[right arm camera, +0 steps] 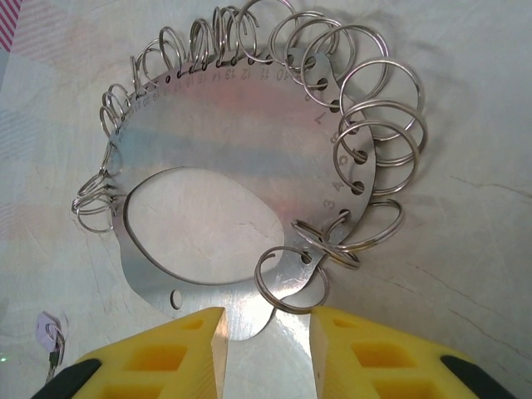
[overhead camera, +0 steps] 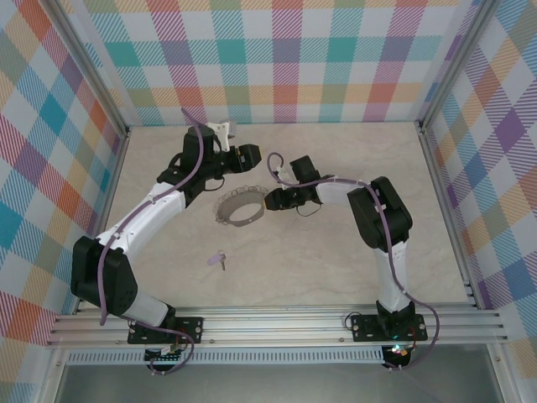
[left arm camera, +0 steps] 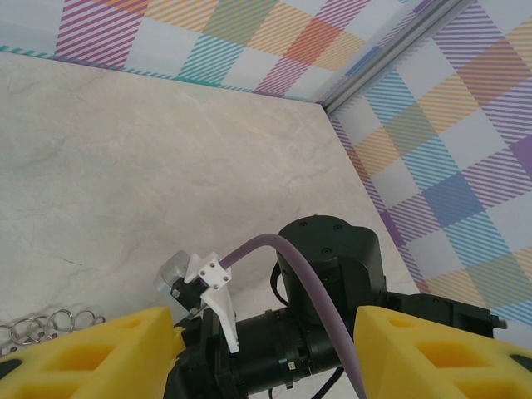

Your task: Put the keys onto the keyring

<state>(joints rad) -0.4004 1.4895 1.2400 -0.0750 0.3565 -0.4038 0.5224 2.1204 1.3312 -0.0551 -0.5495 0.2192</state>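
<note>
The keyring (right arm camera: pixel 224 141) is a flat silvery plate with an oval cut-out and several split rings hung round its edge; it lies mid-table (overhead camera: pixel 242 207). My right gripper (right arm camera: pixel 268 320) is low at its near edge, yellow fingers (right arm camera: pixel 349 349) apart, with the plate's tab and one split ring (right arm camera: pixel 291 278) just ahead of the gap. From above, the right gripper (overhead camera: pixel 270 200) sits at the plate's right side. The key (overhead camera: pixel 220 259), lilac-tagged, lies alone nearer the arms, and shows small at the corner (right arm camera: pixel 51 337). My left gripper (overhead camera: pixel 254 156) hovers open behind the keyring, empty (left arm camera: pixel 262 326).
The right arm's black wrist (left arm camera: pixel 332 266) and purple cable (left arm camera: pixel 307 274) lie just ahead of the left fingers. A few rings (left arm camera: pixel 50 322) peek in at that view's lower left. Checked walls (overhead camera: pixel 285 59) enclose the marble table (overhead camera: pixel 336 269) on three sides.
</note>
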